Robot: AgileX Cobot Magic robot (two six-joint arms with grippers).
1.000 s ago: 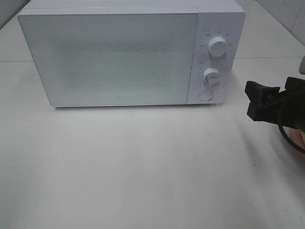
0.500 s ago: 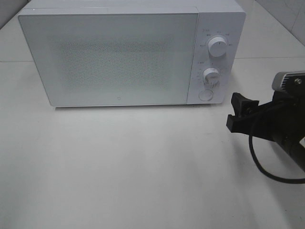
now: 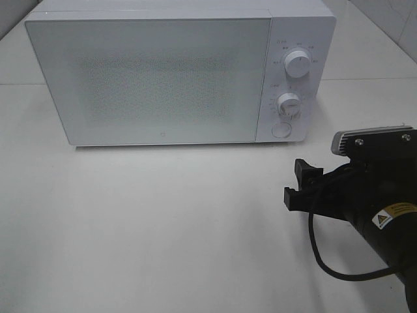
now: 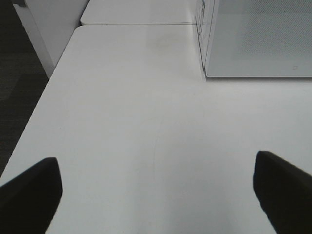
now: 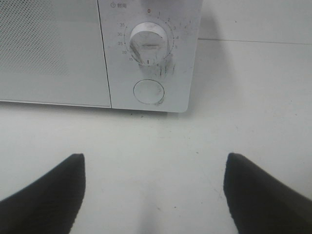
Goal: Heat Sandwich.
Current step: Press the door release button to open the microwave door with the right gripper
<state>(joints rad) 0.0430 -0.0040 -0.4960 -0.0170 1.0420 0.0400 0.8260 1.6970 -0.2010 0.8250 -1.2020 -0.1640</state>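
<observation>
Sandwich shows in no view. Boxy white microwave (image 3: 156,78), speckled door shut, sits on the smooth pale surface (image 3: 163,222). Right gripper (image 3: 296,182) faces its round button (image 5: 148,91), black fingers spread wide; left gripper (image 4: 156,195) likewise gapes.

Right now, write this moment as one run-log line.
microwave: shut | right gripper: open, facing button, apart from it | left gripper: open, over table | sandwich: not in view
</observation>
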